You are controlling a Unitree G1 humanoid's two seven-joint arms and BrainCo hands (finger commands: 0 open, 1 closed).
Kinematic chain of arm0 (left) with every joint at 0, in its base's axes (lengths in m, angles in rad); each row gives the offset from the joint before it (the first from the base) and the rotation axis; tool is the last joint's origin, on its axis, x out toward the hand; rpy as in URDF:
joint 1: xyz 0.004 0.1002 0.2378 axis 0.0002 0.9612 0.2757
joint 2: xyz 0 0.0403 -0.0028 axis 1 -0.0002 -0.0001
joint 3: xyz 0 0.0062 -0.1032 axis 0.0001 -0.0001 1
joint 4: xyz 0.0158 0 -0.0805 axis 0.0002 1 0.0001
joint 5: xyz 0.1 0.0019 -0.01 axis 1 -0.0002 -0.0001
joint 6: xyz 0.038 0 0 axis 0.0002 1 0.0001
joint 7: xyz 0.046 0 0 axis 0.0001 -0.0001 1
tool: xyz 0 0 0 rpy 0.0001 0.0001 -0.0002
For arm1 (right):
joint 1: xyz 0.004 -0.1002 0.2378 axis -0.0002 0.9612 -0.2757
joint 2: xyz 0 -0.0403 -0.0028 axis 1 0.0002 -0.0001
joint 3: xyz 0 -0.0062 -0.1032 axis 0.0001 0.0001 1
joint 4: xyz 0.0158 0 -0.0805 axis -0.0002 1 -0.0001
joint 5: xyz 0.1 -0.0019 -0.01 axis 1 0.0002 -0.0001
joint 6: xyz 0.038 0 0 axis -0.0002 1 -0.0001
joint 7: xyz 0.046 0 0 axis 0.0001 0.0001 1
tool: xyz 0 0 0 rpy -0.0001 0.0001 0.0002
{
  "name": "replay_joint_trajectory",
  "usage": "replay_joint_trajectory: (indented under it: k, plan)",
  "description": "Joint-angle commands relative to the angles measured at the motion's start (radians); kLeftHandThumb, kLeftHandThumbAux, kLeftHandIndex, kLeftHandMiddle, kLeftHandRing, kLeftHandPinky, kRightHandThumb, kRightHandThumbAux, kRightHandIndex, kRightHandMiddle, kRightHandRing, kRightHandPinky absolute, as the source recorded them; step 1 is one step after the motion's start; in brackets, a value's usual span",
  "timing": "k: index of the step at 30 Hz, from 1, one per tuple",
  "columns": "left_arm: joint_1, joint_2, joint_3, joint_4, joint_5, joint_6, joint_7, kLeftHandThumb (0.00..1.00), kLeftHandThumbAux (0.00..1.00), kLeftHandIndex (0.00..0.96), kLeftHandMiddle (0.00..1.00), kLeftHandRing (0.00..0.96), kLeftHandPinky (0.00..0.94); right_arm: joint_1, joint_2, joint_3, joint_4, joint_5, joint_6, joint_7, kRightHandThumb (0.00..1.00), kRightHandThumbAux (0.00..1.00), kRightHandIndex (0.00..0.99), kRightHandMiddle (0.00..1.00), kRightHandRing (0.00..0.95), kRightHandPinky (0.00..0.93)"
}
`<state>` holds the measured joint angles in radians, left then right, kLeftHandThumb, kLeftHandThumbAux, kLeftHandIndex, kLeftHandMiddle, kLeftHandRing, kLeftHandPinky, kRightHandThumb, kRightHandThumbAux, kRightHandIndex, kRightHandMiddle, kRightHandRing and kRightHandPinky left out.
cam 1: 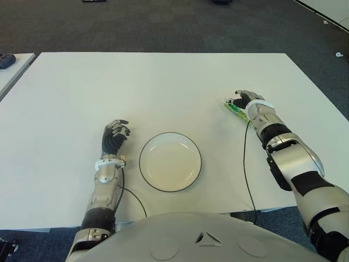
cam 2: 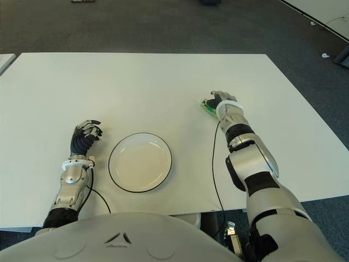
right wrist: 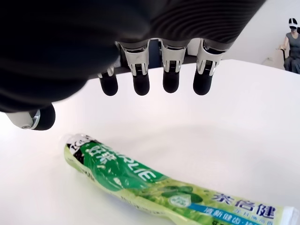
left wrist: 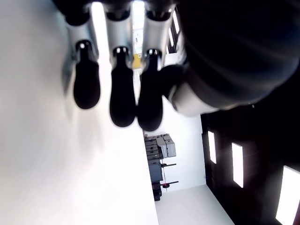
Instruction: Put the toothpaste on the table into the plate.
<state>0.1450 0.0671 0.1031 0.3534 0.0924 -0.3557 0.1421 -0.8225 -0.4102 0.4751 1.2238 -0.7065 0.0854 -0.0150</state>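
Eye views: I log one white table [cam 1: 163, 82]; one plate [cam 1: 170, 161], white with a dark rim, near my edge at centre. My left hand [cam 1: 114, 136] shows just left of the plate, idle. My right hand [cam 1: 246, 100] is out to the right, well apart from the plate, directly over the toothpaste [cam 1: 235, 109], whose green end shows just beside the fingers.

Left wrist view: fingers [left wrist: 123, 101] relaxed, nothing between them.

Right wrist view: green tube [right wrist: 159, 185] flat on the table beneath the palm. Fingertips [right wrist: 171, 80] spread above it, thumb to one side, no contact visible.

Risks, my judgement: a flat, soft tube gives little to hook under. If I close too high the fingertips may skid over it or push it away; a shallow pinch may let it sag and drop on the carry to the plate.
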Motion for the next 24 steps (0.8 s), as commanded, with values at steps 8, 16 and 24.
replay_joint_trajectory:
  k: [8,16,24]
  plan:
    - [0.003,0.003,0.004,0.021,0.006,0.008,0.009,0.705,0.720,0.433,0.638,0.642,0.617,0.043,0.042,0.027,0.047,0.012,0.002,0.034,0.499,0.177,0.000,0.000,0.000,0.000]
    - [0.011,0.001,0.004,0.003,0.007,0.010,0.008,0.705,0.721,0.433,0.643,0.645,0.623,0.078,0.067,0.031,0.078,0.015,-0.006,0.027,0.499,0.175,0.000,0.000,0.000,0.000]
    - [0.016,0.000,0.005,-0.013,-0.013,0.021,-0.007,0.705,0.720,0.433,0.631,0.634,0.608,0.095,0.090,0.035,0.093,0.016,0.000,0.022,0.481,0.182,0.000,0.000,0.000,0.000]
